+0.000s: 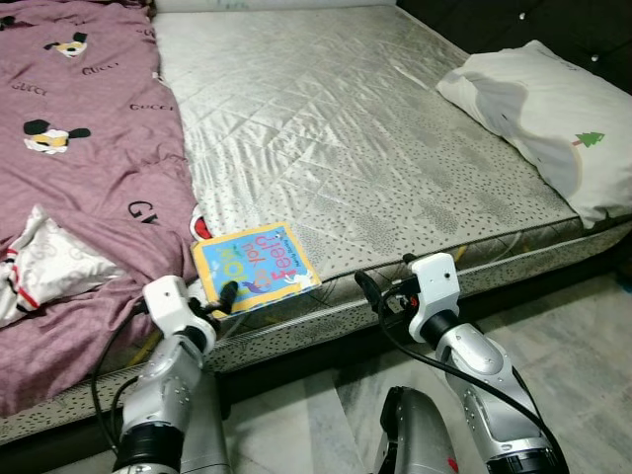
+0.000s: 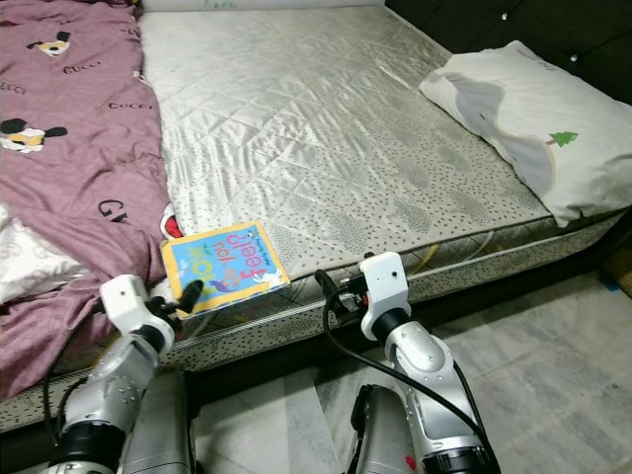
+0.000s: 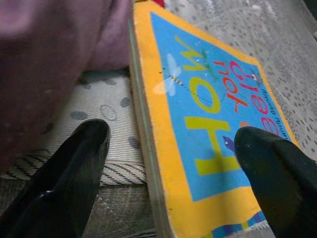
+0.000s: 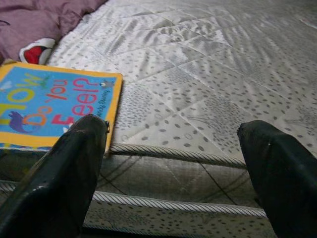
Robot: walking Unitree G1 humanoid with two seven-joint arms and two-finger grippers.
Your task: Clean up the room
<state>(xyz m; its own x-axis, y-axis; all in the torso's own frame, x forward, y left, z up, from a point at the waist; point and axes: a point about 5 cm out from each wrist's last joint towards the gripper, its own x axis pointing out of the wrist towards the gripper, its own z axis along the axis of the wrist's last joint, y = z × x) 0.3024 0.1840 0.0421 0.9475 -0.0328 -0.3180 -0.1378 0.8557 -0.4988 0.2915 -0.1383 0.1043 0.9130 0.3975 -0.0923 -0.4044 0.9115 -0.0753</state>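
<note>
Head views first: book (image 1: 255,265), yellow-bordered with a blue cover, lies flat at the very front edge of the bare mattress (image 1: 346,128), one corner just past the piped seam. A purple blanket (image 1: 79,168) covers the robot's left part of the bed and reaches down to the book's far-left corner, where a small red-and-white item (image 1: 200,227) peeks out, too covered to identify. A white cloth (image 1: 44,262) lies bunched on the blanket near the frame edge. A white pillow (image 1: 548,114) sits at the far right, cut off by the frame. The mattress between book and pillow is open. The left gripper (image 1: 225,298) sits at the book's near edge; the right gripper (image 1: 367,288) hovers at the mattress edge, apart from the book, over pale floor (image 1: 583,346).

Left wrist view: fingers (image 3: 74,168) spread wide, one over the mattress side beside the blanket, the other over the cover; the book's spine runs between them, not pinched.

Right wrist view: fingers (image 4: 74,168) spread, framing the mattress's piped edge, with the book's corner beside one finger. The cover is cut off at the frame edge.
</note>
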